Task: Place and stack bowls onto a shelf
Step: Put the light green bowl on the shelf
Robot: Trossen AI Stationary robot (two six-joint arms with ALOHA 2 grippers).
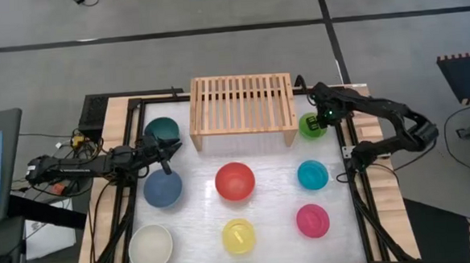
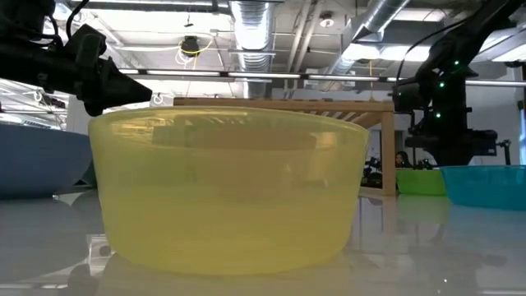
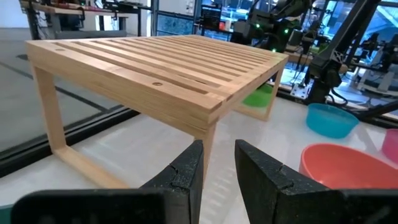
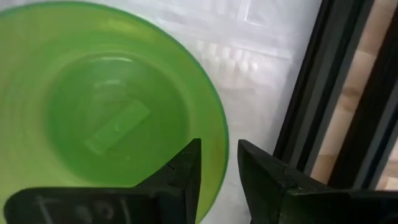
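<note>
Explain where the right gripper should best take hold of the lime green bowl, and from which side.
Probably the thin rim, from above: the lime green bowl sits upright and open, and the right gripper hovers over its edge, fingers slightly parted, one finger each side of the wall.

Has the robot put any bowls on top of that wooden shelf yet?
No, the shelf shows only bare slats from above, and all eight bowls sit on the table.

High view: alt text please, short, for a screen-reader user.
Overhead: eight bowls sit on a white table in front of an empty wooden shelf. The right gripper is above the lime green bowl; the left gripper sits between the dark green bowl and slate blue bowl.
</note>
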